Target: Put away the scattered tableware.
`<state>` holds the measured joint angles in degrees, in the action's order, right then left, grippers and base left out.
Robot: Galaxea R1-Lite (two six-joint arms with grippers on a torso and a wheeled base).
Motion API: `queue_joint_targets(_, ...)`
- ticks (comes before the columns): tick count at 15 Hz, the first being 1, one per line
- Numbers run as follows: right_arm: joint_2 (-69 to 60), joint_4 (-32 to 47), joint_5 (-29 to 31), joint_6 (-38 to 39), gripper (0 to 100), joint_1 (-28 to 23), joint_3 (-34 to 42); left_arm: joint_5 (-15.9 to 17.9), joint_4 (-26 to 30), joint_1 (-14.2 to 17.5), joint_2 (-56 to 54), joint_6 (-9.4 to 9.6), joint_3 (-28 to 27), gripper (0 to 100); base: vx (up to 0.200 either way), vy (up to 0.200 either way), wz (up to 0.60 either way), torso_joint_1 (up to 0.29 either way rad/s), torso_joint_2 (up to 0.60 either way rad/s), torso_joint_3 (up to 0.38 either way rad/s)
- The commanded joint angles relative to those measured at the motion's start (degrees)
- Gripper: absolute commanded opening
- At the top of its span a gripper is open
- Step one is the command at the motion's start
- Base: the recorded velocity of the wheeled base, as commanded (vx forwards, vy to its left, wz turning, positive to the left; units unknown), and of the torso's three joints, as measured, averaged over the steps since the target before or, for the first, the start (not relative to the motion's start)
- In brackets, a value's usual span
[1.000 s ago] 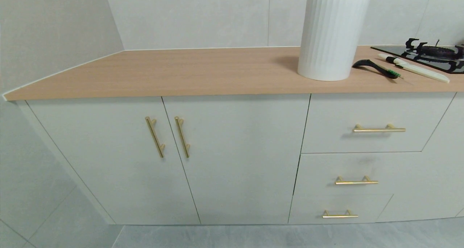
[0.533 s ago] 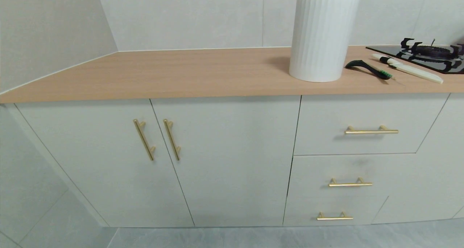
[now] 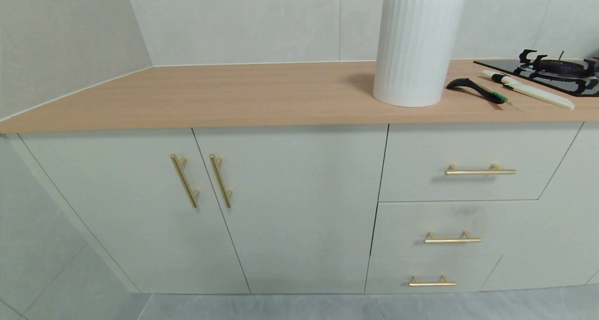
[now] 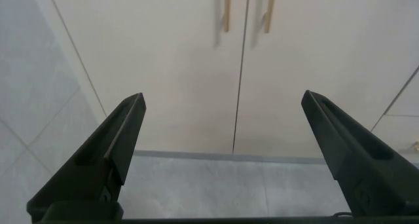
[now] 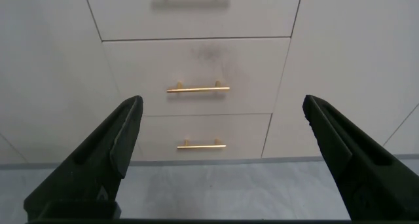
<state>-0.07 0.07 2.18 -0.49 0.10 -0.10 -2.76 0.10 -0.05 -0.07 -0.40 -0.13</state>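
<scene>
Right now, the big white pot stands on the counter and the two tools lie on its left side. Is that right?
Not quite. The big white pot does stand on the counter, but the black-handled tool and the white knife lie on its right side, toward the stove, not its left. The head view shows it.

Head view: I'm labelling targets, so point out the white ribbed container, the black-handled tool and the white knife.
white ribbed container (image 3: 414,48), head view, middle of its side.
black-handled tool (image 3: 475,89), head view, its black handle.
white knife (image 3: 529,90), head view, its pale blade.
</scene>
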Motion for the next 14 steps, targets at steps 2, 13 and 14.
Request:
queue_joint_targets(2,0.16,0.01,-0.60,-0.39,100,-0.01,0.01,-0.06,-0.01,-0.04,0.07,-0.04,0.05,100,0.000,0.000,0.00,0.000,0.00,0.000)
queue_joint_targets(13,68.45,-1.04,-3.06,-1.09,100,3.77,-34.27,-0.06,-0.01,-0.04,0.07,-0.04,-0.04,100,0.000,0.000,0.00,0.000,0.00,0.000)
queue_joint_targets(14,73.99,-1.22,-3.06,-1.27,100,3.77,-35.76,-0.06,-0.01,-0.04,0.07,-0.04,-0.04,100,0.000,0.000,0.00,0.000,0.00,0.000)
